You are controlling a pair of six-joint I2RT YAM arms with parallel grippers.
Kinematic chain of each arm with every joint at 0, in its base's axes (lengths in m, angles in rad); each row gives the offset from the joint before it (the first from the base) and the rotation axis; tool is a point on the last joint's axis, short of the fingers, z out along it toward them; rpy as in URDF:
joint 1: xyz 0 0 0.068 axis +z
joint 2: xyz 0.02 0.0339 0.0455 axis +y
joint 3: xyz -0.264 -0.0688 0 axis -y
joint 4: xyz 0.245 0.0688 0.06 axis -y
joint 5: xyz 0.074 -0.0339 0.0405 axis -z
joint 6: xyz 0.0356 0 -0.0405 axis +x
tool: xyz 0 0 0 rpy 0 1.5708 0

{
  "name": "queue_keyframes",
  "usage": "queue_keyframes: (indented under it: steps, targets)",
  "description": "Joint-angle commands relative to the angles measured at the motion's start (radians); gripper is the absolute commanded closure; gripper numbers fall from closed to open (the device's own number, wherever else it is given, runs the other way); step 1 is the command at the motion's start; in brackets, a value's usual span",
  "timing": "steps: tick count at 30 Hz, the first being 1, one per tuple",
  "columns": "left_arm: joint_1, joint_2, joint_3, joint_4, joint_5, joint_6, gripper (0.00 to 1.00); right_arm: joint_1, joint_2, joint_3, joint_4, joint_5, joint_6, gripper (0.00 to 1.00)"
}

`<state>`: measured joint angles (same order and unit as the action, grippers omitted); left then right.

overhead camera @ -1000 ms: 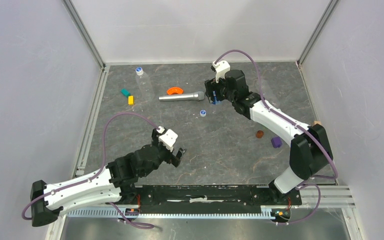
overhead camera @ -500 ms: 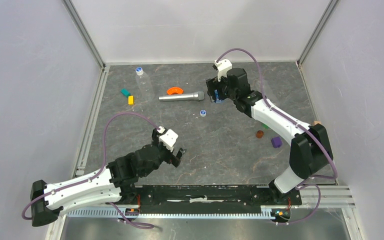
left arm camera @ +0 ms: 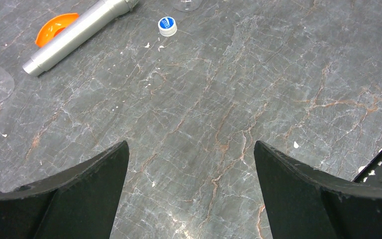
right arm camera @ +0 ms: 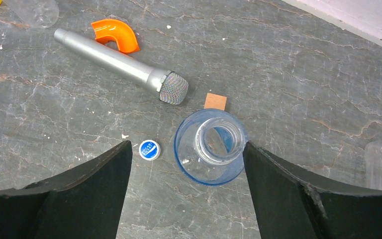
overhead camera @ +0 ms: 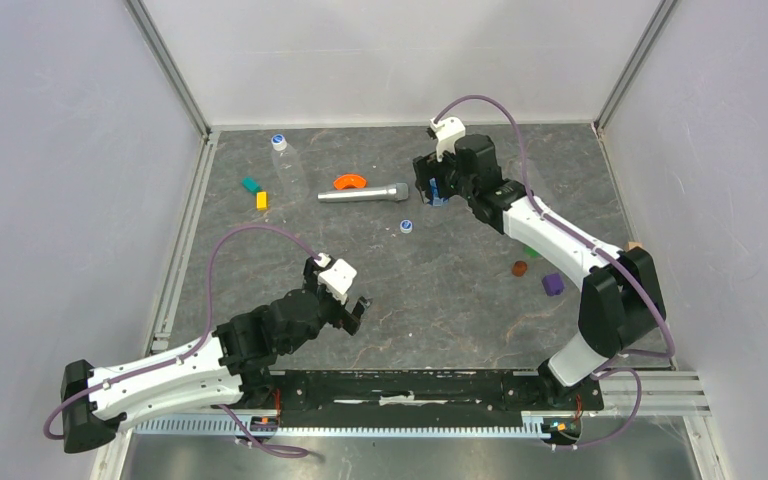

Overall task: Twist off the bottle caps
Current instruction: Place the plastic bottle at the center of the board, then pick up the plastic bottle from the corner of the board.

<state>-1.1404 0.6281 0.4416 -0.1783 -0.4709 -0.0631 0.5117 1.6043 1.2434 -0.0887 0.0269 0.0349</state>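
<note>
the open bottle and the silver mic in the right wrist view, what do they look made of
Open bottle: probably clear glossy plastic, with see-through walls. Silver mic: brushed metal or metallic-painted plastic, judging by its dull sheen; the head is wire mesh.

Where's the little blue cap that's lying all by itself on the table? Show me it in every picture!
Top external: the loose blue cap lies mid-table, just below the silver microphone head.
Left wrist: the cap sits near the top edge, right of the microphone.
Right wrist: the cap is lower middle, below the microphone, left of the open bottle.
Shared landmark: the silver microphone.
</note>
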Motion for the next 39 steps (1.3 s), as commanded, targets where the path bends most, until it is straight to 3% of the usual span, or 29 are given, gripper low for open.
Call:
queue_keyframes:
  steps: [1, 11, 20, 23, 27, 32, 35, 39]
  targets:
    - [0.002, 0.000, 0.002, 0.031, -0.026, -0.021, 0.00, -0.009, -0.004, 0.043, 0.017, 0.001, -0.009, 0.14]
    - [0.002, -0.002, -0.001, 0.034, -0.046, -0.025, 0.00, -0.013, -0.048, 0.018, 0.023, -0.024, -0.008, 0.08]
    - [0.003, -0.010, -0.018, 0.061, -0.079, -0.030, 0.00, -0.013, -0.295, -0.181, 0.199, -0.084, -0.027, 0.03]
    - [0.003, -0.013, -0.018, 0.059, -0.093, -0.030, 0.00, -0.014, -0.406, -0.264, 0.265, 0.036, -0.053, 0.03]
    - [0.004, -0.012, -0.018, 0.051, -0.098, -0.033, 0.00, -0.015, -0.564, -0.430, 0.405, 0.337, -0.091, 0.02]
    - [0.004, -0.004, -0.014, 0.056, -0.100, -0.027, 0.00, -0.087, -0.604, -0.488, 0.415, 0.631, -0.102, 0.02]
    - [0.005, 0.002, -0.008, 0.055, -0.097, -0.021, 0.00, -0.219, -0.533, -0.433, 0.291, 0.562, -0.012, 0.02]
    - [0.006, -0.003, -0.007, 0.046, -0.087, -0.029, 0.00, -0.420, -0.393, -0.369, 0.169, 0.284, 0.061, 0.02]
